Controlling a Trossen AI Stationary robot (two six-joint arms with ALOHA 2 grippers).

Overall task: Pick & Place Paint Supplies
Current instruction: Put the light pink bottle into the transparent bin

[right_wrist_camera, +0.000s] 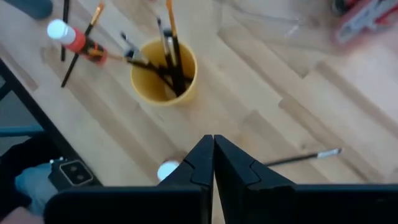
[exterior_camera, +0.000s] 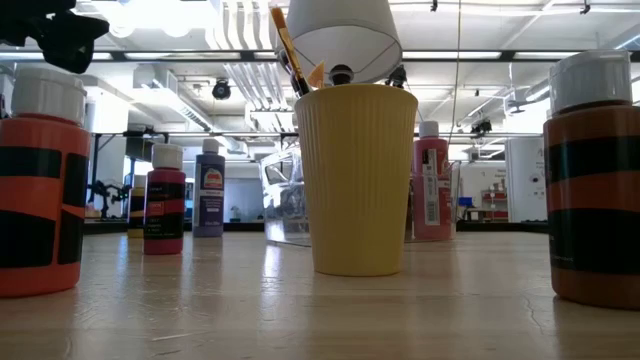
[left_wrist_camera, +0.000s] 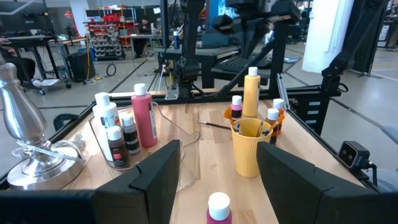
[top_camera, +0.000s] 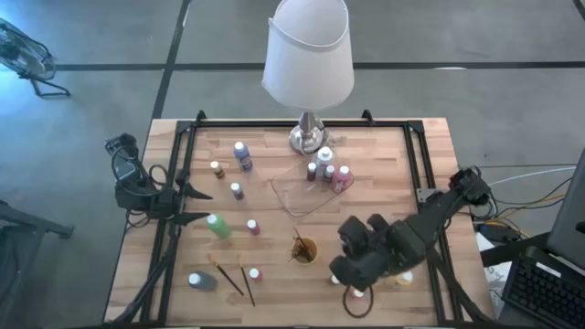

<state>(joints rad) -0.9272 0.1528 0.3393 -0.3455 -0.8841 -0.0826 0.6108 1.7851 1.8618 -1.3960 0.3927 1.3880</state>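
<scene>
Orange-labelled bottles [exterior_camera: 40, 190] stand nearest, loose on my surface [top_camera: 274, 292]. Four bottles [top_camera: 327, 171] sit in the tray [top_camera: 292, 196], some brushes [right_wrist_camera: 168, 59] in the cup [top_camera: 303, 249]. My right tool [right_wrist_camera: 213, 155] is closed, empty; left tool [left_wrist_camera: 217, 168] open, waiting.

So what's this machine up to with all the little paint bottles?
Two dark robot arms are sorting paint supplies on a wooden table. The right gripper, fingers closed and empty, hovers near the yellow ribbed cup holding brushes. The left gripper waits open at the table's left. Some bottles already stand in the clear plastic tray; others remain scattered.
</scene>
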